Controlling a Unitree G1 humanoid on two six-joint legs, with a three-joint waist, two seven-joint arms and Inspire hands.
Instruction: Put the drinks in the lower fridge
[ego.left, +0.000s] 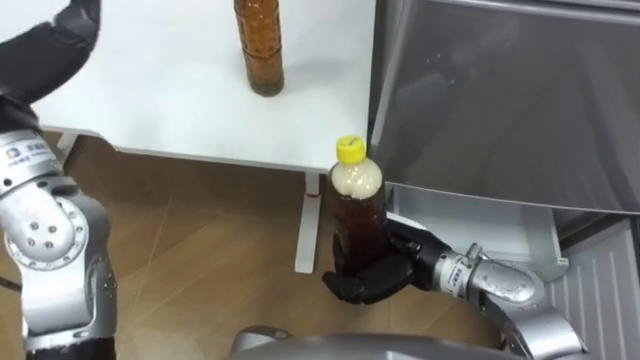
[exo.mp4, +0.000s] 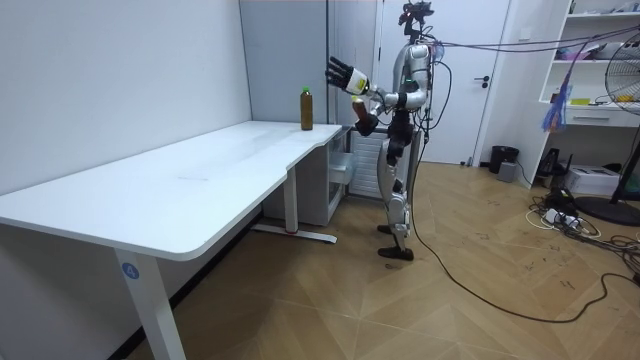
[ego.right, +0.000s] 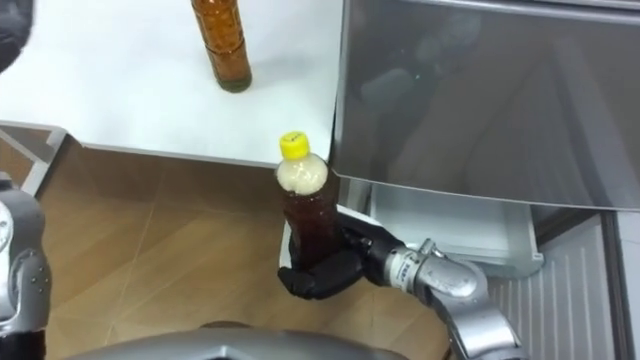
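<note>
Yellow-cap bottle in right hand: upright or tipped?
Upright. The yellow-cap bottle stands cap-up in the right hand, whose fingers curl round its lower part.

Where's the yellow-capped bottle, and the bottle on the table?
Brown yellow-capped drink bottle (ego.left: 358, 220): left eye view, its dark body.
Amber bottle (ego.left: 259, 45) on the white table (ego.left: 150, 90): left eye view, its middle.

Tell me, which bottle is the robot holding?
The yellow-capped bottle, gripped in the right hand below the table's edge. The other bottle stands alone on the white table.
</note>
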